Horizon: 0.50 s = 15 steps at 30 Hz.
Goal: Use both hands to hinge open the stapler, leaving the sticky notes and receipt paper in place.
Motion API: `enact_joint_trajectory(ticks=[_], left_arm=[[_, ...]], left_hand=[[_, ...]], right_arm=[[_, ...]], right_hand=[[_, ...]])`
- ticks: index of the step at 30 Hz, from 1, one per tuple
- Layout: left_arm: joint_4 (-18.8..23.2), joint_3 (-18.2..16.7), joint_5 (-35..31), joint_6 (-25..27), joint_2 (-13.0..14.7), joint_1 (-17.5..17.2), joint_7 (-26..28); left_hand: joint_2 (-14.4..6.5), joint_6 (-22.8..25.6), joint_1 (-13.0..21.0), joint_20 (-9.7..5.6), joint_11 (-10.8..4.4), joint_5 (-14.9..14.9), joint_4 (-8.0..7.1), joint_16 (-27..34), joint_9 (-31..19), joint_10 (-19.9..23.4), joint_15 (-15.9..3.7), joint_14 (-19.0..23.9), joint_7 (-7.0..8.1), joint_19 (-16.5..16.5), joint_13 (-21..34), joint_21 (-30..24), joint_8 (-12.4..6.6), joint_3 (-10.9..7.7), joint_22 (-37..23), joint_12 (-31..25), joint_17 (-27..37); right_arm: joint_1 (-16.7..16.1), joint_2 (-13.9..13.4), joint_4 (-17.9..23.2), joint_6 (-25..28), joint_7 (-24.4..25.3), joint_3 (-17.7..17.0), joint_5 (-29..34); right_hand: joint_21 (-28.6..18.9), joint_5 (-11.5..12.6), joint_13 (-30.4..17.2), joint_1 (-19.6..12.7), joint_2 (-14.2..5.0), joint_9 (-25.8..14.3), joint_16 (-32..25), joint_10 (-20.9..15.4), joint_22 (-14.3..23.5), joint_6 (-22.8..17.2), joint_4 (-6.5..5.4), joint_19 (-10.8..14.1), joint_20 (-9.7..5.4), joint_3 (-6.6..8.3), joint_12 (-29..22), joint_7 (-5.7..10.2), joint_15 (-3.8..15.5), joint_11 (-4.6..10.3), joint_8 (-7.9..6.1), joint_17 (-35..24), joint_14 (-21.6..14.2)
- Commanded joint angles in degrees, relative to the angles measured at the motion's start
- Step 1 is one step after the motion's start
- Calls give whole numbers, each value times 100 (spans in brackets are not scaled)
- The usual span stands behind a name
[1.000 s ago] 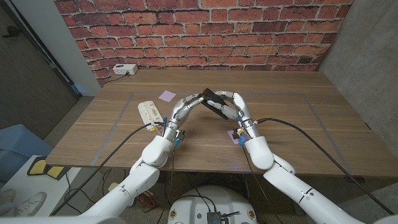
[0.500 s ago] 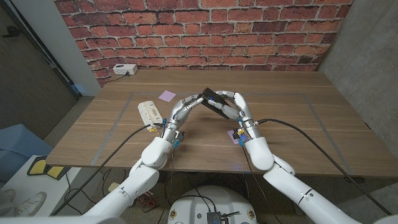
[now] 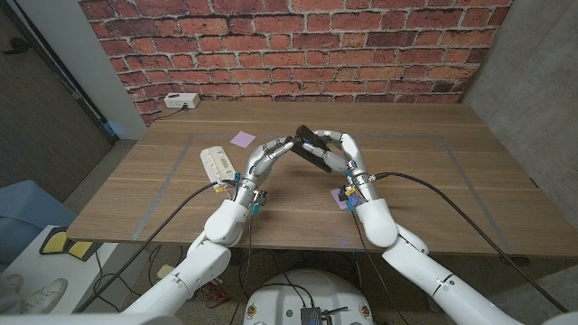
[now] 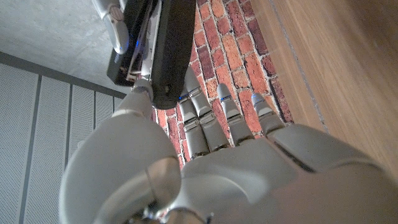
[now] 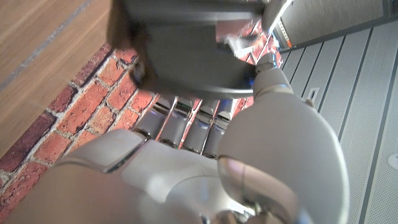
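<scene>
Two hands, left hand (image 3: 264, 159); right hand (image 3: 346, 159); one stapler (image 3: 312, 145)

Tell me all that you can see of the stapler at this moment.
The stapler is black and looks like plastic with a metal strip inside. It is held between the left hand and the right hand, over the middle of the wooden table, tilted. In the left wrist view its two halves stand slightly apart at one end, so it seems partly hinged open. Fingers of both hands touch it.
</scene>
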<state>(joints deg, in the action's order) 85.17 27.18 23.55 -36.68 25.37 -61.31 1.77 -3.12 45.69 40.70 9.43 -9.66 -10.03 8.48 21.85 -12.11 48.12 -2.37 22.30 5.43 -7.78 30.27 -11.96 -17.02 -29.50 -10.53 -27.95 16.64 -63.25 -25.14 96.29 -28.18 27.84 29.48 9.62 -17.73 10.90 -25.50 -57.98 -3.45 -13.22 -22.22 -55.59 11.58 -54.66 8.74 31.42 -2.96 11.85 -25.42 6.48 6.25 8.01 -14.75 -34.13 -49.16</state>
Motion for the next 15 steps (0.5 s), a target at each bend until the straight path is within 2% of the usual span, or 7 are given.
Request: enact_joint_trajectory(ticks=[1, 9, 14, 15], left_arm=[[19, 1, -4, 41, -16, -12, 0], [91, -29, -21, 31, -17, -48, 60], [172, -90, -120, -8, -61, -139, 259], [177, -101, -159, -28, -76, -154, 307]], left_hand=[[-824, 172, 845, 5, -312, -29, -62, -3, -29, 357, -924, -54, 166, -8, 188, -42, 3, -72, -10, -20, 19], [-833, 176, 854, 12, -312, -32, -101, 4, -67, 348, -921, -60, 188, -19, 219, -45, -8, -92, -11, -20, 39], [-856, 143, 933, -4, -308, -39, -128, 183, -127, 302, -1007, 255, 187, -64, 271, -59, -14, -134, -12, -14, 126], [-853, 135, 957, -47, -304, -41, -129, 216, -140, 291, -1022, 322, 182, -78, 283, -63, -15, -148, -12, -16, 144]], right_arm=[[-2, 33, -37, -90, -23, -37, -33], [-20, 65, -58, -159, -11, -83, -76], [-67, 54, -25, -172, 10, -137, -82], [-77, 60, -20, -176, 30, -149, -71]], right_hand=[[-48, 33, -41, -585, -611, -28, 33, -226, 30, -78, -175, 22, -230, 181, -30, 44, 734, 177, -22, -35, -44], [-57, 34, -41, -579, -622, -30, 50, -229, 30, -60, -183, 20, -233, 184, -24, 58, 730, 182, -11, -41, -49], [-66, 34, -45, -584, -616, -31, 66, -219, 30, -57, -179, 26, -236, 185, -18, 50, 732, 191, -7, -45, -42], [-71, 35, -43, -579, -623, -32, 76, -217, 30, -57, -185, 35, -256, 188, -15, 53, 727, 184, -7, -42, -37]])
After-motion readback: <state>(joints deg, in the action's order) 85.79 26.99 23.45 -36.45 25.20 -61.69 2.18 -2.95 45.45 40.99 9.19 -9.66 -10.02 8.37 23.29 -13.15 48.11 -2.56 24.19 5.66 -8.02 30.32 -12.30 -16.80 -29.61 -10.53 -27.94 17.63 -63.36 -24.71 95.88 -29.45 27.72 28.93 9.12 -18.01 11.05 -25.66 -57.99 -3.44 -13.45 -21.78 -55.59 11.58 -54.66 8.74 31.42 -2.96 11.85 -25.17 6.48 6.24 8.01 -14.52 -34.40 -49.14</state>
